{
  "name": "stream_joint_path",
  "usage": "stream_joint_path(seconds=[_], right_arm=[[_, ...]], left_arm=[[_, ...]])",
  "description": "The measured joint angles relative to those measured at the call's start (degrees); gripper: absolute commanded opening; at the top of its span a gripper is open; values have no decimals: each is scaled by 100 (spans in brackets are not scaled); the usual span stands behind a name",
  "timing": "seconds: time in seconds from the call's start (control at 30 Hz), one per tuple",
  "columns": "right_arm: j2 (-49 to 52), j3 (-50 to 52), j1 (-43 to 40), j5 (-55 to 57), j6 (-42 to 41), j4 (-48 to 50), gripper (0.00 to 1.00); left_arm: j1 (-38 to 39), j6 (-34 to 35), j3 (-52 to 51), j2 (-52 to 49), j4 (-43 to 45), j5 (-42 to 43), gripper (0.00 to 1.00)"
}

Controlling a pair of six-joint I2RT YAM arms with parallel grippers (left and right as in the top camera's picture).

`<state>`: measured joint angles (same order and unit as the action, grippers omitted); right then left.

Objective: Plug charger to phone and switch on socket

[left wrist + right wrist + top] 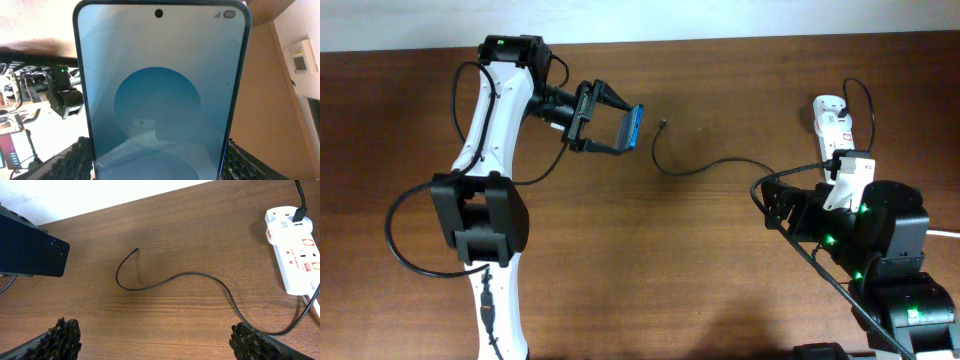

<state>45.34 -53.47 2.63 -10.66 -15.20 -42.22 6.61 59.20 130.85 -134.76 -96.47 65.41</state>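
My left gripper (610, 125) is shut on the phone (632, 126) and holds it on edge above the table at the back left. Its blue screen (160, 95) fills the left wrist view, my fingers on both its sides. The right wrist view shows its dark back (30, 252). The charger's thin black cable (695, 167) lies curved on the table, its connector tip (664, 124) just right of the phone; it also shows in the right wrist view (170, 280). The white socket (833, 125) lies at the far right, the cable plugged into it (295, 245). My right gripper (155, 340) is open and empty, high over the wood.
The socket's thick white cord (316, 302) runs off at the right edge. The wooden table (670, 260) reaches to a white wall at the back. My right arm's base (890, 250) covers the front right.
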Motion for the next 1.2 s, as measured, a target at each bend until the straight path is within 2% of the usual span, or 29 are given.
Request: stream_joint_path(seconds=[0.23, 0.37, 0.5, 0.63, 0.77, 0.83, 0.93, 1.0, 1.2], right_arm=[[57, 0, 0, 0, 0, -48, 98], [431, 0, -2, -96, -2, -50, 99], [719, 0, 0, -214, -4, -48, 99], [761, 0, 0, -236, -2, -46, 99], [872, 0, -2, -284, -151, 42, 99], [1078, 0, 0, -605, -225, 310, 100], [1692, -7, 0, -1394, -323, 776, 93], [2129, -11, 0, -1921, -424, 1084, 92], [2717, -11, 0, -2446, -800, 1624, 90]], left_arm=[[0, 44, 0, 0, 0, 85, 0], [0, 44, 0, 0, -2, 50, 0], [0, 46, 0, 0, 0, -289, 0], [0, 46, 0, 0, 11, -925, 0], [2, 72, 0, 0, 199, -2208, 0], [37, 144, 0, 0, 203, -2717, 0], [219, 308, 0, 0, 289, -3615, 0], [437, 411, 0, 0, 483, -3974, 0], [804, 1167, 2, 0, 522, -4743, 0]])
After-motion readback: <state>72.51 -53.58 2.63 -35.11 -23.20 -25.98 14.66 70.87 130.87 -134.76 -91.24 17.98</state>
